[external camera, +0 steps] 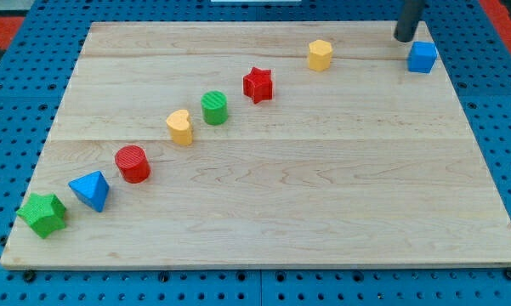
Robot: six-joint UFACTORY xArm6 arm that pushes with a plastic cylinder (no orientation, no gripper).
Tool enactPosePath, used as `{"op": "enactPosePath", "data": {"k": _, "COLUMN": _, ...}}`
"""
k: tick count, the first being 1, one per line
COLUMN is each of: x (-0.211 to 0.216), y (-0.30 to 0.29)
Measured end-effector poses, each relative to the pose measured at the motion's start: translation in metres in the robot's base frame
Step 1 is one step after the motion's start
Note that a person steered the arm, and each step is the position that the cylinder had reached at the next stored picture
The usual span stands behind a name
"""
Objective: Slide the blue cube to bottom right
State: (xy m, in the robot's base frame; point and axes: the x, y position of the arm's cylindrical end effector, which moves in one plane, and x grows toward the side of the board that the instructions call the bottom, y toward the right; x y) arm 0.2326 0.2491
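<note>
The blue cube (422, 57) sits near the top right corner of the wooden board (323, 204). My tip (405, 38) is the lower end of a dark rod that comes down from the view's top edge. It stands just above and to the left of the blue cube, very close to its top left corner. I cannot tell whether it touches the cube.
A diagonal row of blocks runs from the bottom left up to the top right: green star (42, 213), blue triangle (91, 189), red cylinder (133, 163), yellow heart (180, 127), green cylinder (214, 108), red star (258, 84), yellow hexagon (320, 54).
</note>
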Motion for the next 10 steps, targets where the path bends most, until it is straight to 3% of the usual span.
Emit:
{"op": "enactPosePath", "data": {"k": 1, "x": 0.028, "y": 0.000}}
{"op": "enactPosePath", "data": {"k": 3, "x": 0.106, "y": -0.059}}
{"op": "enactPosePath", "data": {"k": 5, "x": 0.127, "y": -0.088}}
{"op": "enactPosePath", "data": {"k": 7, "x": 0.126, "y": -0.088}}
{"op": "enactPosePath", "data": {"k": 9, "x": 0.039, "y": -0.052}}
{"op": "enactPosePath", "data": {"k": 10, "x": 0.020, "y": -0.016}}
